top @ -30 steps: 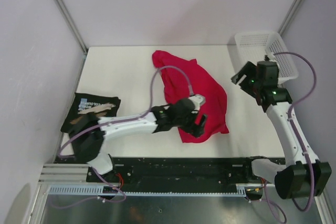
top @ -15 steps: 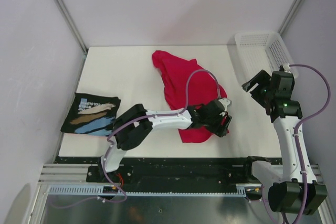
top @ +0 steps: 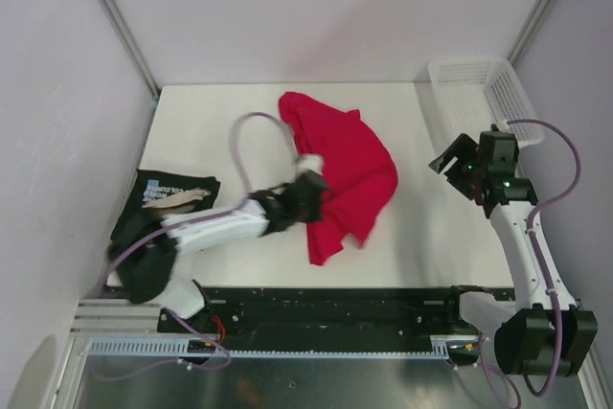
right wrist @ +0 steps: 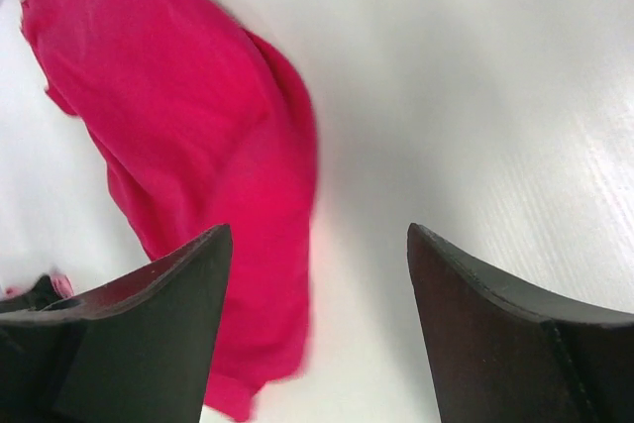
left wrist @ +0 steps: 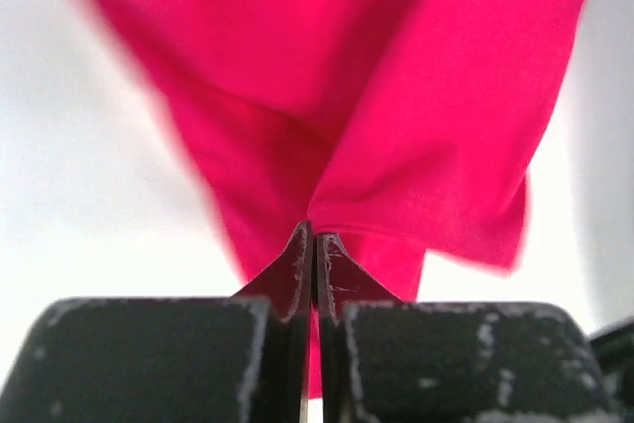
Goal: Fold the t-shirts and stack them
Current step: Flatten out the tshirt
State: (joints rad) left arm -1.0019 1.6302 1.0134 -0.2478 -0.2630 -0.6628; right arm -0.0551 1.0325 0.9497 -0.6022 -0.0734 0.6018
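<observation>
1. one white mesh basket (top: 476, 76) sits at the far right corner of the table (top: 220, 122), apart from both shirts.
2. the left arm (top: 215, 227) stretches low across the near table, lying between the two shirts.
3. two t-shirts: the crimson-pink t-shirt (top: 345, 165) is crumpled mid-table; the black printed t-shirt (top: 168, 203) lies folded at the left edge.
4. the left gripper (left wrist: 315, 245) is clamped on a fold of the crimson-pink cloth.
5. the right gripper (right wrist: 317, 245) hangs with jaws wide and empty, between that shirt and the basket.
</observation>
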